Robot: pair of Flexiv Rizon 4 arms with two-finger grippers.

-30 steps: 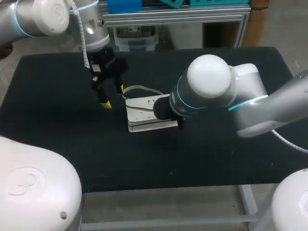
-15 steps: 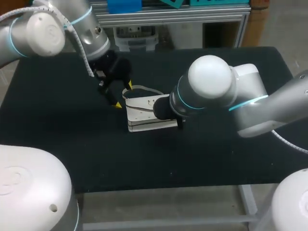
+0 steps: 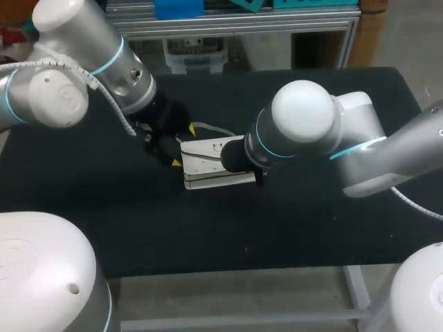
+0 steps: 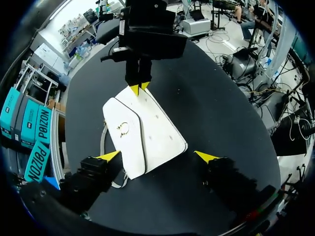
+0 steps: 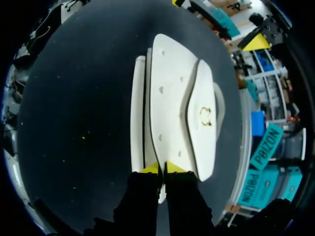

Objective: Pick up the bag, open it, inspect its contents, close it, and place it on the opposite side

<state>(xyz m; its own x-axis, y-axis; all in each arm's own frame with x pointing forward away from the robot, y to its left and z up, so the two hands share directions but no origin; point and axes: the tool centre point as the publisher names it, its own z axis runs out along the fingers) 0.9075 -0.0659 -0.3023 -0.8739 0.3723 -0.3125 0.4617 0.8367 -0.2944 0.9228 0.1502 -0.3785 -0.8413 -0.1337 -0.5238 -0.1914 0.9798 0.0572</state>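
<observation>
A white bag (image 3: 208, 166) with a gold clasp lies flat on the black table (image 3: 311, 228), its strap (image 3: 208, 128) looped behind it. My left gripper (image 3: 183, 146) is at the bag's left end. It stands open, and in the left wrist view the bag's (image 4: 142, 137) near corner lies between its wide-spread fingers (image 4: 157, 156). My right gripper (image 5: 163, 169) is shut on the bag's (image 5: 172, 98) near edge, yellow tips pressed together. The left wrist view shows that gripper (image 4: 139, 88) at the bag's far corner. In the head view my right wrist hides its fingers.
The black tabletop stretches open to the front and right of the bag. A metal shelf rail (image 3: 242, 28) runs along the table's back edge.
My left arm has swung right and down, bringing its open gripper from beside the strap to the bag's left end. The right arm and bag have stayed put.
</observation>
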